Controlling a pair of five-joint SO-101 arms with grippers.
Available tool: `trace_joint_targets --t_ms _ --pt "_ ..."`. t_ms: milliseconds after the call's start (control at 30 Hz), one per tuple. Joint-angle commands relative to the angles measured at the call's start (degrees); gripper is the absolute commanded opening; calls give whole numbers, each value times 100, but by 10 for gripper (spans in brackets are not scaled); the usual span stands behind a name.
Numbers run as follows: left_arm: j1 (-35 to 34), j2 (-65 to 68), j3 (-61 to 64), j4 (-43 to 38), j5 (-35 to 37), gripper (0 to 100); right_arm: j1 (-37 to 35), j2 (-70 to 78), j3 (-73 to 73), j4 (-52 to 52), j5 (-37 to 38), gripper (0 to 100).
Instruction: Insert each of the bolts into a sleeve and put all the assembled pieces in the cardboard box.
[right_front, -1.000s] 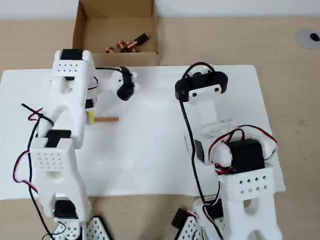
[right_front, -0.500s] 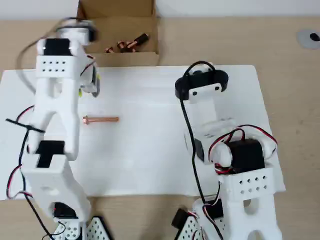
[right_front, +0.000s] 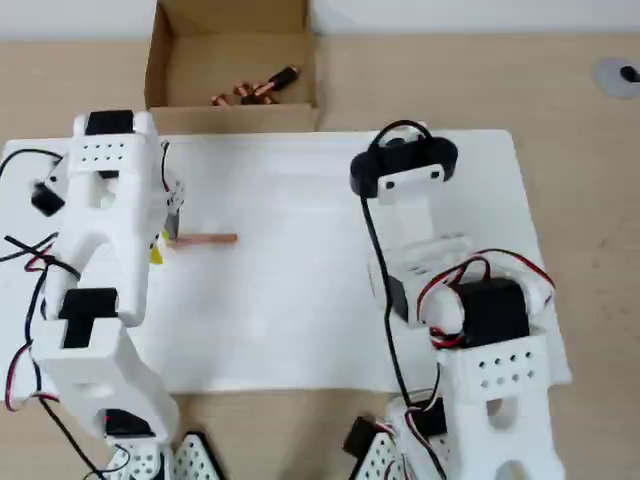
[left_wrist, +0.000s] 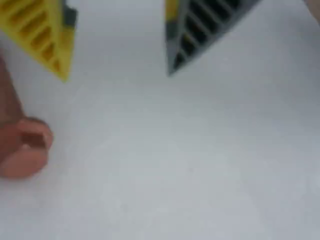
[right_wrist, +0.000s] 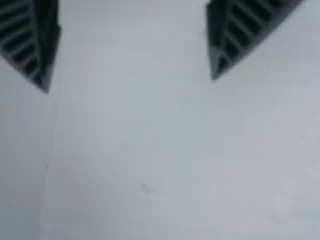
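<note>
Pale wooden table (right_front: 430, 80), white sheet (right_front: 290, 300)

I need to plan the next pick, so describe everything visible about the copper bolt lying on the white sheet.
The bolt is a slim copper-coloured metal rod with a rounded head, lying flat on the white sheet. Its head end sits beside the left end effector, which is open and does not grip it.

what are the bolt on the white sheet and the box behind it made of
Bolt: likely metal with a copper-coloured finish, judging by its smooth reddish-brown shaft; plating or solid copper cannot be told. Cardboard box: plain brown cardboard, matte, with thin folded walls.
</note>
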Motion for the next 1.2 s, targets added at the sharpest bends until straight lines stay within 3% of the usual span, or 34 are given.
trace_joint_targets --t_ms 0,100,500,1033,1167 --pt "-26 -338 -35 62 97 143 101 -40 4 -70 35 246" --pt "97 -338 -132 62 211 143 101 -40 4 -79 35 246" --pt "264 -321 -325 53 2207 143 101 -40 4 -70 35 246" --pt "492 -295 -202 -501 2462 143 101 -40 4 -70 35 246" --pt "580 -295 290 -993 2470 143 101 -40 4 -70 35 246"
